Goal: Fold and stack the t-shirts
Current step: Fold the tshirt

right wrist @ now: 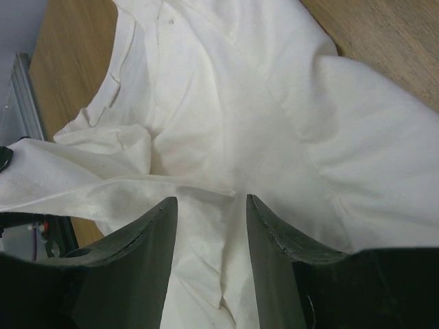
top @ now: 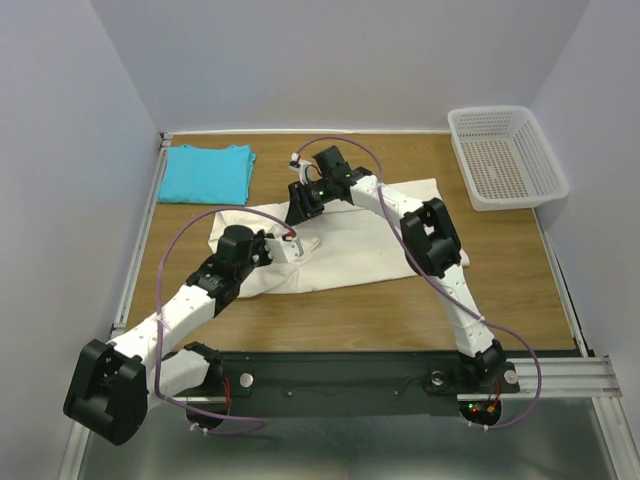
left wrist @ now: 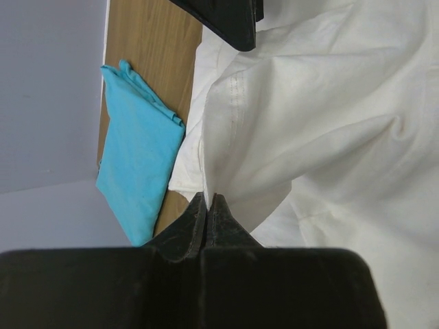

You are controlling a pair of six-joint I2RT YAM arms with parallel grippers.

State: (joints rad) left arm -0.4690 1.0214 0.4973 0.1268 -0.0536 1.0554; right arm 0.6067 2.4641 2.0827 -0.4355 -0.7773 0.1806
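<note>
Left gripper (left wrist: 208,200) clamped on large cream cotton t-shirt (left wrist: 329,130) edge; right gripper (right wrist: 211,205) half-open, empty. Risk: losing thin pinch, dropping fold.

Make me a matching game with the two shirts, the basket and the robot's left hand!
Things:
1. turquoise t-shirt
2. cream t-shirt
3. basket
4. left gripper

Place or state:
A. far right corner of the table
B. shut, pinching cream cloth
C. folded, far left corner
D. spread across the middle

Pairs: 1-C, 2-D, 3-A, 4-B
</note>
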